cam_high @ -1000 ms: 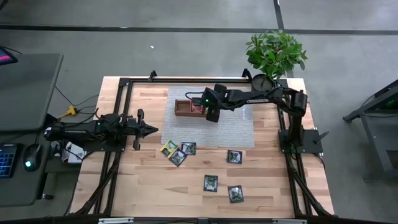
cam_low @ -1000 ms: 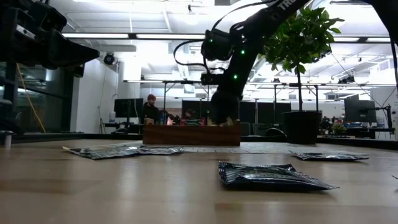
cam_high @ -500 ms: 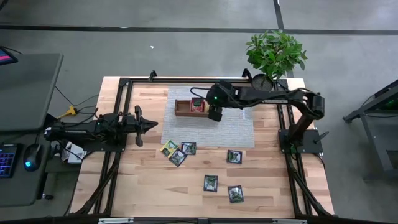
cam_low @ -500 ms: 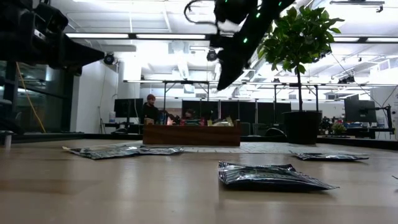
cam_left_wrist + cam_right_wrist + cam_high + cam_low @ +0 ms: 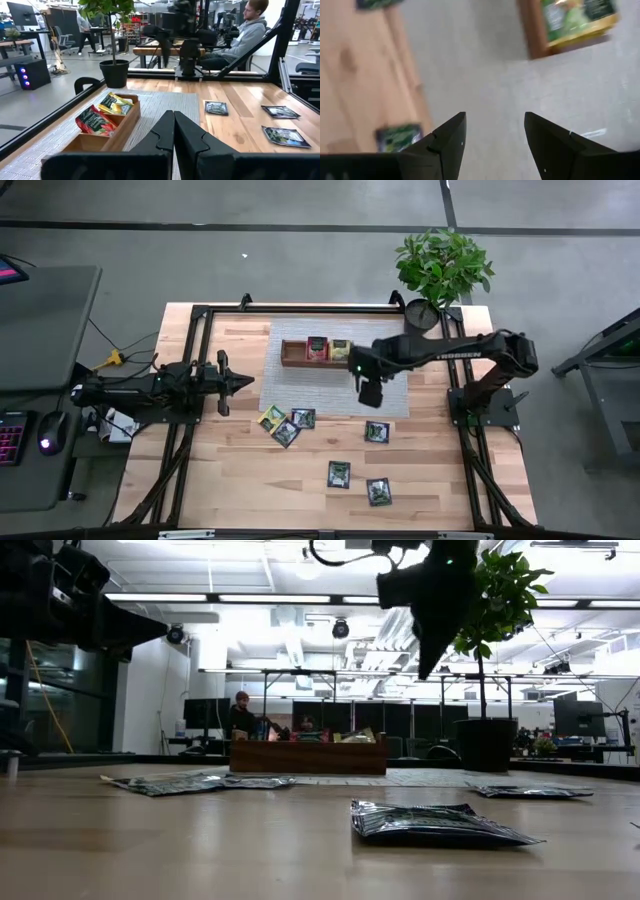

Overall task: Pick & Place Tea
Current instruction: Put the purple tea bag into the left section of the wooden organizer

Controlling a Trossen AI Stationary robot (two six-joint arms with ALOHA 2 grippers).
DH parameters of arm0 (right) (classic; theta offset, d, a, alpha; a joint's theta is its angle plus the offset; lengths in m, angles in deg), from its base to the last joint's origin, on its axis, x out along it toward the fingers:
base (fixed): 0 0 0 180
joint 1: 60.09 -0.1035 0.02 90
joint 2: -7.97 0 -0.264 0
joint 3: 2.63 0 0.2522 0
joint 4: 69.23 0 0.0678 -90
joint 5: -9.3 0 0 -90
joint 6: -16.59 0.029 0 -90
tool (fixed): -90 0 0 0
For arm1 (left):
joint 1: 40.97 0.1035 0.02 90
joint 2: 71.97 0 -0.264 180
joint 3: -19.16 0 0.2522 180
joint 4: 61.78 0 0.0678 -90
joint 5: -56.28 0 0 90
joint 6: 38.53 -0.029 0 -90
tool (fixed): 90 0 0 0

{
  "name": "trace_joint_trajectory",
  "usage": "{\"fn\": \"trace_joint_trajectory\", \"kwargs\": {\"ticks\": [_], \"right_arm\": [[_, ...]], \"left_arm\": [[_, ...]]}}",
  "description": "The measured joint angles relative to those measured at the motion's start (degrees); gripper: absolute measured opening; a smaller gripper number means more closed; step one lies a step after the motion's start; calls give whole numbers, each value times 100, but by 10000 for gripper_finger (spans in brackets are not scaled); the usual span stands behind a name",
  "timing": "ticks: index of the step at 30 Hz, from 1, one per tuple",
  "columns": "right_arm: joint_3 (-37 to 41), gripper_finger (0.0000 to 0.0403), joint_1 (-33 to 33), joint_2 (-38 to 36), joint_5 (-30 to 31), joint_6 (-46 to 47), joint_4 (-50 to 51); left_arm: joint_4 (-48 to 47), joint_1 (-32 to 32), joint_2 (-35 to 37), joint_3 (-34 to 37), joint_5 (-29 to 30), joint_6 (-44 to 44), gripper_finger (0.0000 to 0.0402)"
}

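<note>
The right gripper [image 5: 369, 394] hangs over the grey mat [image 5: 300, 395], near the wooden tray [image 5: 292, 353], fingers apart and empty. The tray holds a red packet [image 5: 317, 349] and a yellow-green packet [image 5: 340, 349]. Six more tea packets [image 5: 339, 474] lie on the table [image 5: 230, 480] in front of the mat. The left gripper [image 5: 243, 384] waits at the table's left side, fingers together.

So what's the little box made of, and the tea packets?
The tray looks like plain brown wood: flat boards with matte sides. The tea packets seem to be foil or plastic film, since the dark one is crinkly and shiny; which of the two, I can't tell.
</note>
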Motion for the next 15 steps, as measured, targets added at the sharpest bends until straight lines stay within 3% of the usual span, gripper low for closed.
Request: {"fn": "trace_joint_trajectory", "kwargs": {"ticks": [15], "right_arm": [[0, 197, -1408, 0, 178, 1205, 364]], "left_arm": [[13, 0, 0, 0, 7, 2, 0]]}}
